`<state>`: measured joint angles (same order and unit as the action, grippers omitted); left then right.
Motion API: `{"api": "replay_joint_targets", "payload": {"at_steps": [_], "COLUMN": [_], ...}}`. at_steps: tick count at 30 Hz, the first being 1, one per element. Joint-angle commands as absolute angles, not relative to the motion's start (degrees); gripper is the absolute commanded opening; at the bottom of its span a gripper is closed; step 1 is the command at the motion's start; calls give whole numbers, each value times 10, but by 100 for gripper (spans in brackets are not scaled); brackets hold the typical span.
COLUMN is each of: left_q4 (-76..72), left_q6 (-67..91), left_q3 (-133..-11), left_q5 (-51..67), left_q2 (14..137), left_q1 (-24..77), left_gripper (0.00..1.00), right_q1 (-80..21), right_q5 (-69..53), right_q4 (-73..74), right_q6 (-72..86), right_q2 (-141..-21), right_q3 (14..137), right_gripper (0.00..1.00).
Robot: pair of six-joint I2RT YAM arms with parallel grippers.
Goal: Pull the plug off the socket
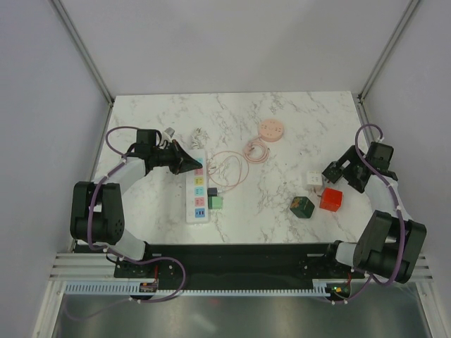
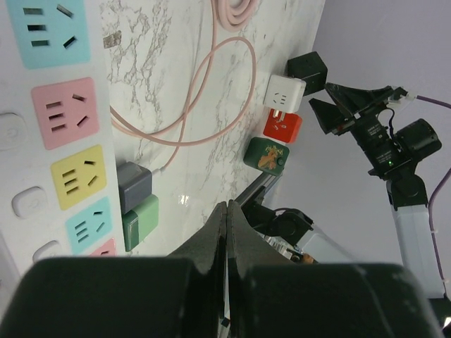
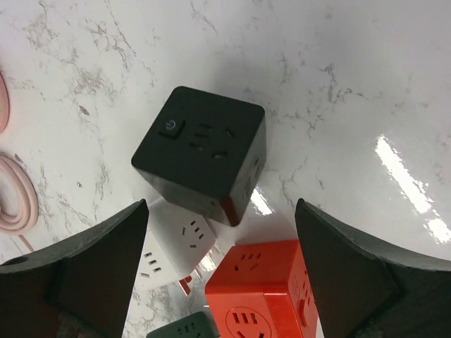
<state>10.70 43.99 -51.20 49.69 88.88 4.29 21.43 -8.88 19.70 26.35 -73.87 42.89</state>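
The socket (image 1: 198,211), a long white strip with coloured outlets, lies left of centre; it also fills the left edge of the left wrist view (image 2: 17,165). A dark grey plug (image 1: 212,191) (image 2: 134,186) and a green one (image 1: 216,203) (image 2: 141,220) sit against its right side. A thin pink cable (image 2: 211,105) runs to the grey plug. My left gripper (image 1: 198,165) (image 2: 227,205) is shut and empty, its tip over the strip's far end. My right gripper (image 1: 332,173) (image 3: 222,208) hangs open over the cubes at the right, holding nothing.
Below the right gripper are a black cube (image 3: 204,151), a white cube (image 1: 313,180) (image 3: 176,246), a red cube (image 1: 330,199) (image 3: 264,289) and a green cube (image 1: 301,205). A round pink disc (image 1: 270,130) with coiled cable (image 1: 255,151) lies at the back.
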Motion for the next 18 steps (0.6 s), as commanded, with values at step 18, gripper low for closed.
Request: {"api": "replay_joint_targets", "payload": {"at_steps": [18], "left_q4": [113], "left_q6": [407], "left_q3": [-515], "left_q5": [488], "left_q2": [884], "left_q1": [49], "left_gripper": [2], "right_q1": [-85], "right_q5": [-54], "right_q4": [207], "right_q6": [277], "right_q2": [-692], "right_q3": [533], "right_gripper": [92]}}
